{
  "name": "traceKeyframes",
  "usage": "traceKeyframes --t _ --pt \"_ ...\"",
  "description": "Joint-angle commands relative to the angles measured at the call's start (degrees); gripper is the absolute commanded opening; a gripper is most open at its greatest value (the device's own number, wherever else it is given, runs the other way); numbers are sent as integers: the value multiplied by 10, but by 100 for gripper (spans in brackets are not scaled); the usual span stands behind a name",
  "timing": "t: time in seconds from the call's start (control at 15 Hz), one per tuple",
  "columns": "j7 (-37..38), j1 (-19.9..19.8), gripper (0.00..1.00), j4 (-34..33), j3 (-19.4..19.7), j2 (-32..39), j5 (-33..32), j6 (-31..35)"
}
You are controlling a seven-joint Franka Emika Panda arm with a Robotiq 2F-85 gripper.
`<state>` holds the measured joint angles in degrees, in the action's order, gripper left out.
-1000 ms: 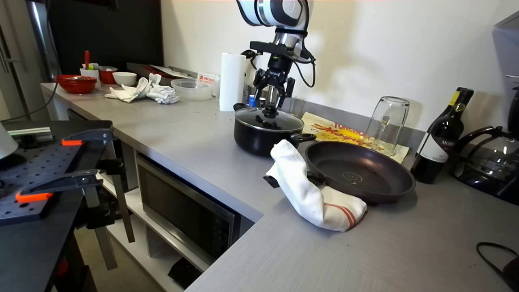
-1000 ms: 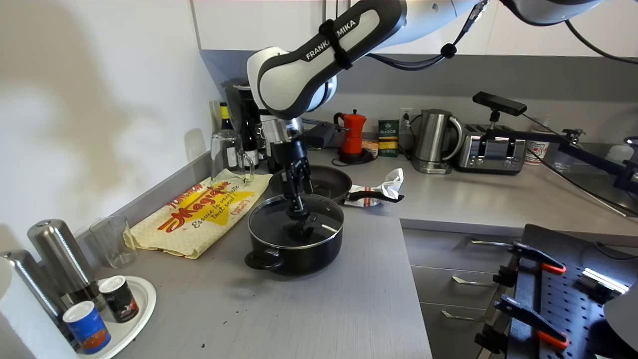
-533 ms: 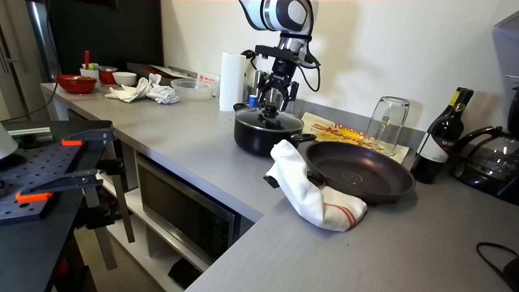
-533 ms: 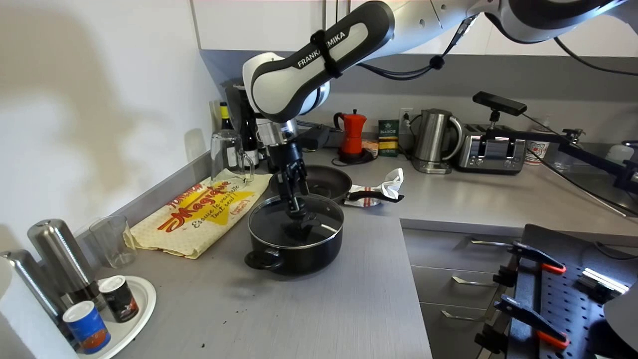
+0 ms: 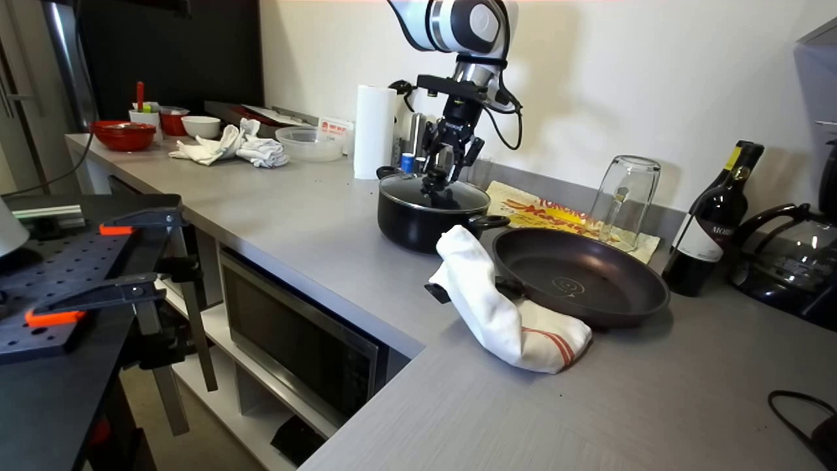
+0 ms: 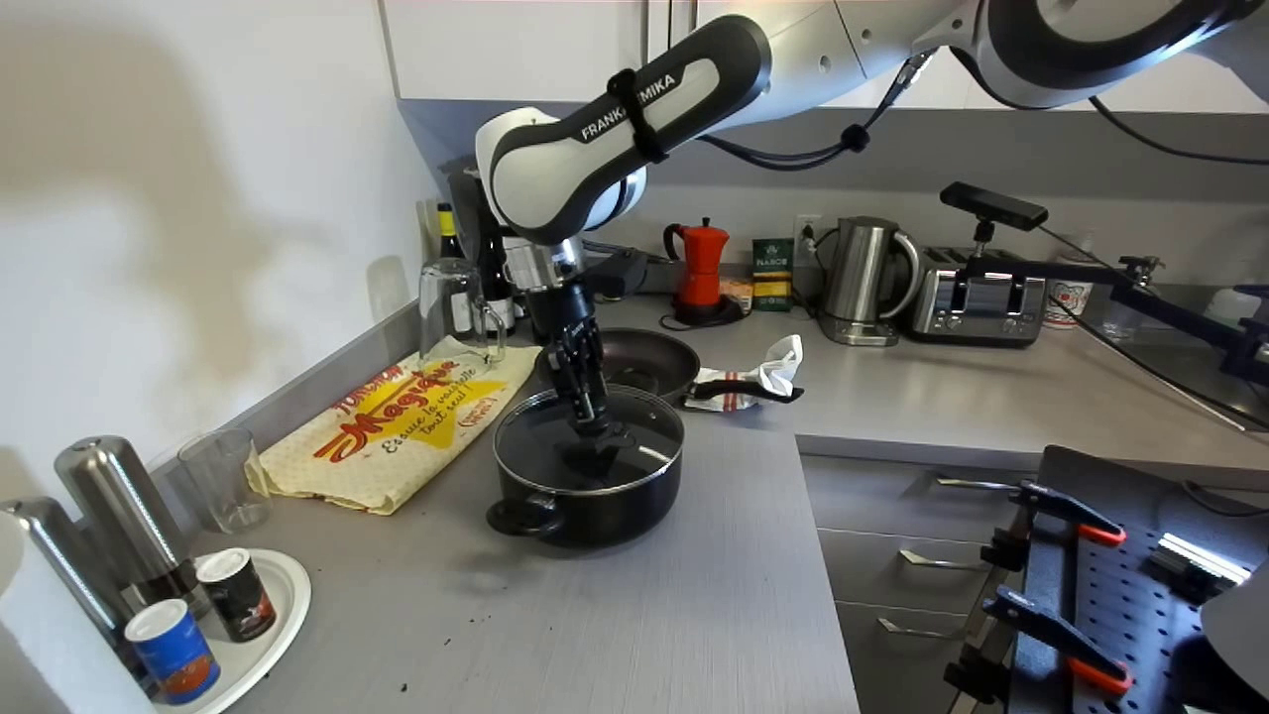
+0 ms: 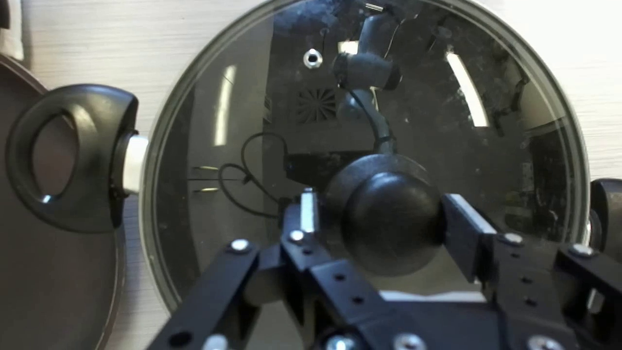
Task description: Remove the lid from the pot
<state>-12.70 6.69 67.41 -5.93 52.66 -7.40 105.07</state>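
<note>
lid (image 7: 359,126) on pot (image 6: 620,524) nr cloth (image 6: 397,426) w/ red "magique", hand (image 7: 381,211) astride knob (image 7: 392,223)

We list one pan (image 5: 588,281), towel (image 5: 507,317) against its handle (image 6: 749,391); one mug (image 6: 448,297) on a yellow cloth (image 6: 397,426); one kettle (image 6: 857,283), toaster (image 6: 977,305) just beside.

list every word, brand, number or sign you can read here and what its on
"FRANK … MIKA": robot arm, strap hiding the middle.
"TORCHON": yellow cloth.
"Magique": same cloth.
"Essuie la vaisselle tout seul!": same cloth.
"NABOB": green packet, slightly blurred.
"MOR": wine bottle, rest unreadable.
Too small or blurred: bracketed word on cloth, white card, blue can, black can, coffee pot, logo in frying pan.
No readable numbers.
</note>
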Motion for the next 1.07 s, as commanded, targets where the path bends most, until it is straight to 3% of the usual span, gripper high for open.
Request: traceKeyframes --t 0.0,0.13,1.0 --pt "-15 5 35 -42 3 21 1 -29" --pt "-15 5 25 -45 3 22 1 -33" --pt "-13 13 25 69 1 -97 -9 -15"
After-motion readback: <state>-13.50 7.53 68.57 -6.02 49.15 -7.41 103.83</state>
